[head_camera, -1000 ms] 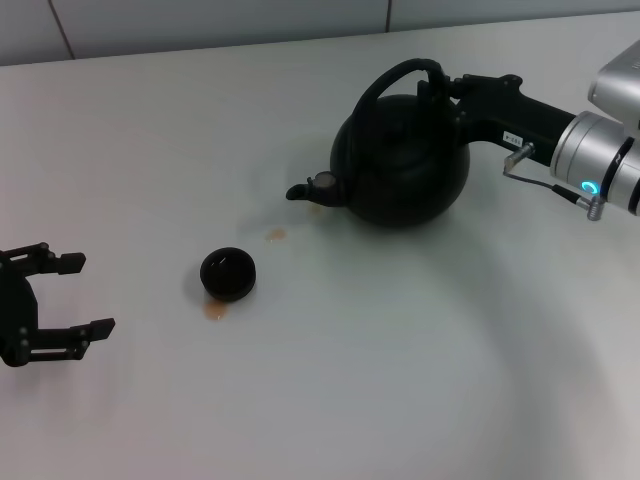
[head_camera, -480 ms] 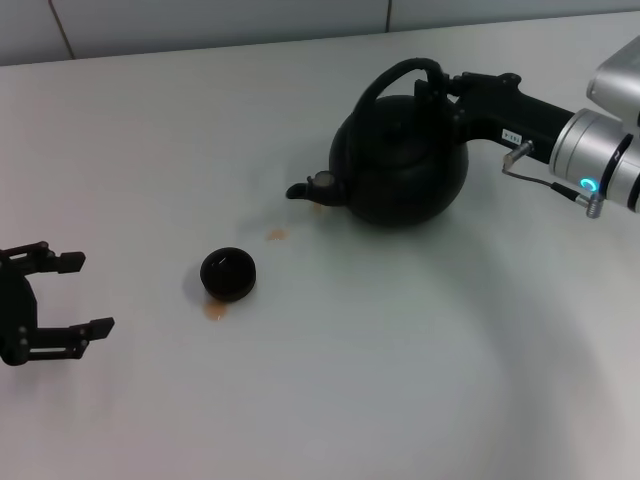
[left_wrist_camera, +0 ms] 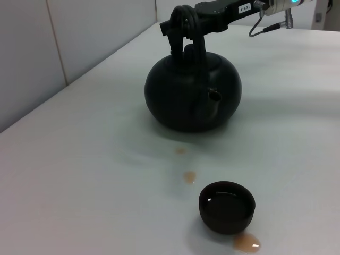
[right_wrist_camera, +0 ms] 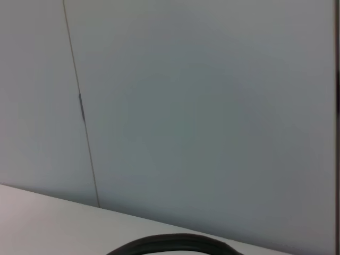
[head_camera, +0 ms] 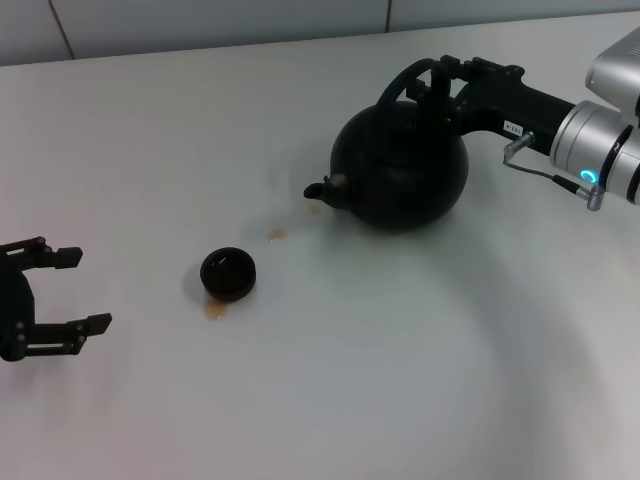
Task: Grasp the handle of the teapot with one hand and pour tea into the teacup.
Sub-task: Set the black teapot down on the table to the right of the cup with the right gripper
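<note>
The matte-black teapot (head_camera: pixel 400 175) stands on the white table at the back right, its spout pointing toward the teacup. My right gripper (head_camera: pixel 437 74) is opening on the top of its arched handle (head_camera: pixel 398 84). The small dark teacup (head_camera: pixel 229 274) sits left of centre, well apart from the pot. Drops of tea (head_camera: pixel 277 235) lie between the two, and a small puddle (head_camera: pixel 214 311) lies by the cup. The left wrist view shows the teapot (left_wrist_camera: pixel 191 98), the handle (left_wrist_camera: pixel 201 53), the right gripper (left_wrist_camera: pixel 183 25) and the teacup (left_wrist_camera: pixel 227 206) with glossy liquid inside. My left gripper (head_camera: pixel 62 292) is open and empty at the left edge.
The white table (head_camera: pixel 400 360) ends at a tiled wall (head_camera: pixel 200 20) behind. The right wrist view shows only the wall (right_wrist_camera: pixel 186 106), a strip of the table and the arc of the handle (right_wrist_camera: pixel 175 244). Another tea spot (left_wrist_camera: pixel 189 177) and a puddle (left_wrist_camera: pixel 246 243) lie near the cup.
The teapot has tipped back level, its spout drawing away from the cup, with the right gripper still on the handle. The left arm has not moved.
</note>
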